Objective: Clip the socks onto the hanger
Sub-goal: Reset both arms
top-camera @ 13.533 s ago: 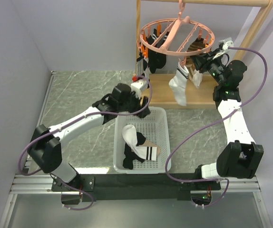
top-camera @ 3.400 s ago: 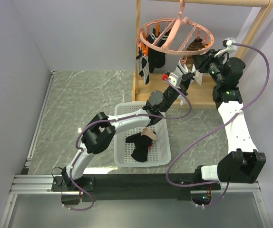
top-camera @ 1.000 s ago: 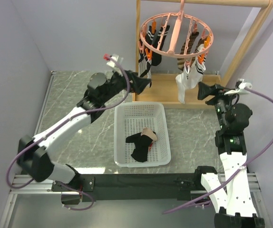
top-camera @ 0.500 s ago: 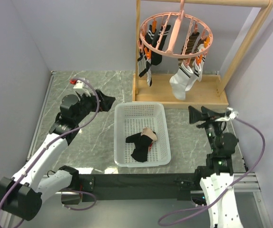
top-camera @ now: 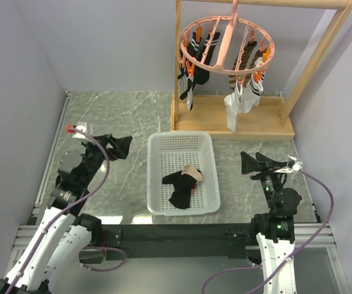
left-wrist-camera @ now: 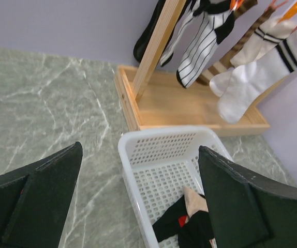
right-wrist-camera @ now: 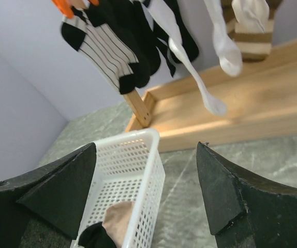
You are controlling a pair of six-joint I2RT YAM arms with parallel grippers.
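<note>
Tool spread, empty; socks hang over wooden base; basket near.

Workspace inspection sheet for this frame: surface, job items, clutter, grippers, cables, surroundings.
Surface: grey marbled table, bare around the basket.
Job's things: pink ring hanger hangs from the wooden rack; clipped socks dangle from its rim. Loose socks, black and tan, lie in the white basket.
Clutter: nothing seen.
Grippers: left gripper open, empty, left of the basket; right gripper open, empty, right of it.
Cables: purple cables loop along both arms, clear of the basket.
Surroundings: plain lilac walls.
</note>
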